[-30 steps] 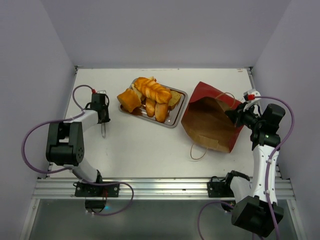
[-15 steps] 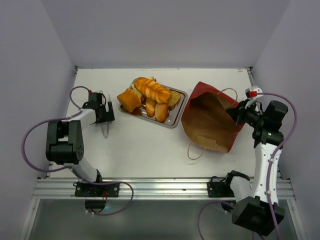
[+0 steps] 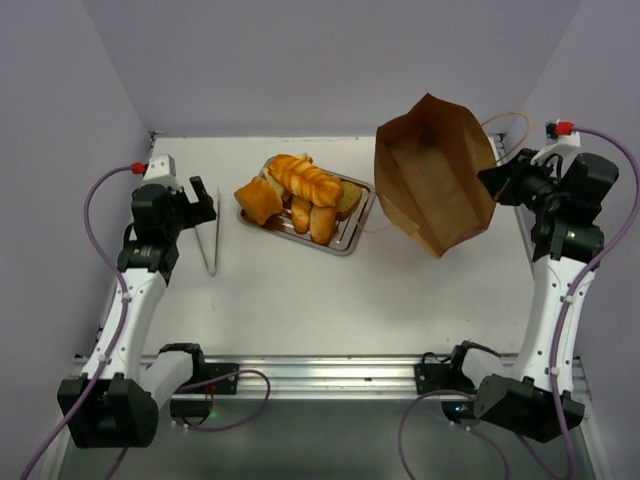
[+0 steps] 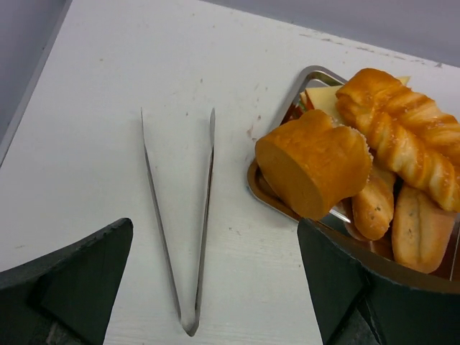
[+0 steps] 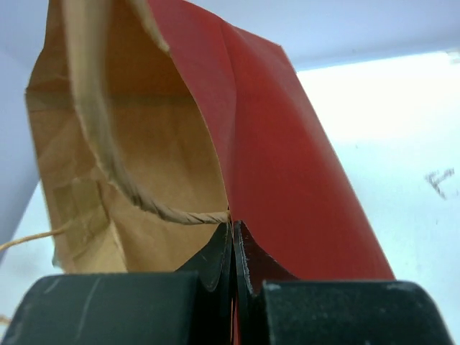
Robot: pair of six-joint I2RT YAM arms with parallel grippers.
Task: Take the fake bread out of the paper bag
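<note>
My right jaws clamp the paper bag (image 3: 435, 175) by its rim at two o'clock; left jaws apart. Apparently empty: tip slowly to confirm.

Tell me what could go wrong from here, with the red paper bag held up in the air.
The right end effector pinches only the thin rim of the dark-red paper bag, so the paper could slip out or tear. The glossy golden toy breads are heaped on the flat steel tray, with one stubby loaf overhanging its rim; a swinging bag could knock it off.
</note>
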